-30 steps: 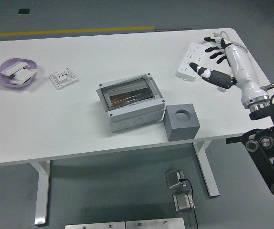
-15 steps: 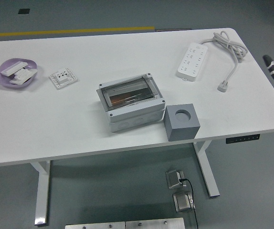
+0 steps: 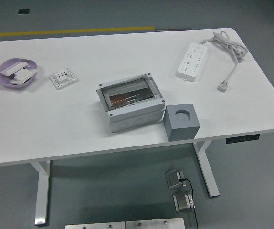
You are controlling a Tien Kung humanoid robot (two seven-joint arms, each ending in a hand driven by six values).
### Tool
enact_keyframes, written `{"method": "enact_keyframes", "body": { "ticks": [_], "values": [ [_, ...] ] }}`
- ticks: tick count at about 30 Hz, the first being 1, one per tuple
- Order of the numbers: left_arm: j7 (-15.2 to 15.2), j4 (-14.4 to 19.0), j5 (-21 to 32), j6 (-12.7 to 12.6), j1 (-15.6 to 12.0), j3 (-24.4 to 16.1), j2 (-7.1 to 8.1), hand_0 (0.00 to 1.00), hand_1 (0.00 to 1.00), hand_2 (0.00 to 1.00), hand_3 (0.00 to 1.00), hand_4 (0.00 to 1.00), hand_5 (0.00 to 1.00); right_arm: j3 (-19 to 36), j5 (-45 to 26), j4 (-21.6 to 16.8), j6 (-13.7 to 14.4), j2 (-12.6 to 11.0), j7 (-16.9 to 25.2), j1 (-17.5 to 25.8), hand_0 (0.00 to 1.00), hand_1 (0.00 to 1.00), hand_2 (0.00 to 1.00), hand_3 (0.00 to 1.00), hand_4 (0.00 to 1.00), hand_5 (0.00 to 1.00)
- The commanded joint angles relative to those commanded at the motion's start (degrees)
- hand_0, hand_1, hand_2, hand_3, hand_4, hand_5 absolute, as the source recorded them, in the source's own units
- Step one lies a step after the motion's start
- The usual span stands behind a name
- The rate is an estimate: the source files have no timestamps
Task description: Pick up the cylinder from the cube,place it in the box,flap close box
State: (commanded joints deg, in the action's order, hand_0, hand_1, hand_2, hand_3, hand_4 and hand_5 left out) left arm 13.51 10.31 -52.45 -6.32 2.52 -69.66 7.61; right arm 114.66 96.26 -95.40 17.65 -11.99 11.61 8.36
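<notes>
- No robot hand shows anywhere over the table (image 3: pixel 56 124), so which way the work lies from a hand, and which arm is nearer, cannot be told. Neither can it be told whether either hand's fingers are apart, together or holding something.
- The box (image 3: pixel 131 102) sits near the middle of the table, with its long side tilted so that it runs roughly from 8 o'clock to 2 o'clock. Its clear flap lies flat over the top and looks closed.
- The cube (image 3: pixel 181 121) stands at about 4 o'clock from the box, right against the box's near right corner and close to the table's near edge.
- The round socket in the cube's top looks empty, with no cylinder standing in it. Something reddish-brown shows through the box's clear flap, but I cannot tell whether that is the cylinder.
- Judging by the empty socket and the flat flap, the task looks finished or nearly so.
- If any move remains, it would be a check that the flap is pressed fully home. The cube and box lie towards the right half of the table, which would favour the right arm.
- At 10 o'clock from the box lie a small white wall socket (image 3: pixel 63 78) and, farther left, a purple dish (image 3: pixel 15 73); a power strip (image 3: pixel 193 60) lies at 2 o'clock. All are well apart from the box.
</notes>
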Motion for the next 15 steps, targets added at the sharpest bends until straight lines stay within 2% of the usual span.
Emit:
{"method": "enact_keyframes", "body": {
  "ticks": [10,11,15],
  "values": [
    [-0.3,0.0,-0.4,0.1,0.3,-0.3,-0.15,0.645,0.553,0.517,0.608,0.585,0.167,1.5,2.3,-0.1,-0.2,0.1,-0.4,0.3,0.468,0.508,0.634,0.763,0.906,0.599],
    [-0.2,0.0,-0.5,0.1,0.3,-0.4,-0.18,0.65,0.584,0.528,0.608,0.587,0.169,1.5,2.5,-0.2,-0.3,0.2,-0.5,0.3,0.486,0.511,0.634,0.761,0.906,0.599],
    [0.2,0.0,-1.1,0.0,0.0,-1.3,-0.31,0.65,0.584,0.528,0.608,0.587,0.169,1.4,3.1,-0.2,-0.4,0.0,-0.6,0.3,0.486,0.511,0.634,0.761,0.906,0.599]
  ]
}}
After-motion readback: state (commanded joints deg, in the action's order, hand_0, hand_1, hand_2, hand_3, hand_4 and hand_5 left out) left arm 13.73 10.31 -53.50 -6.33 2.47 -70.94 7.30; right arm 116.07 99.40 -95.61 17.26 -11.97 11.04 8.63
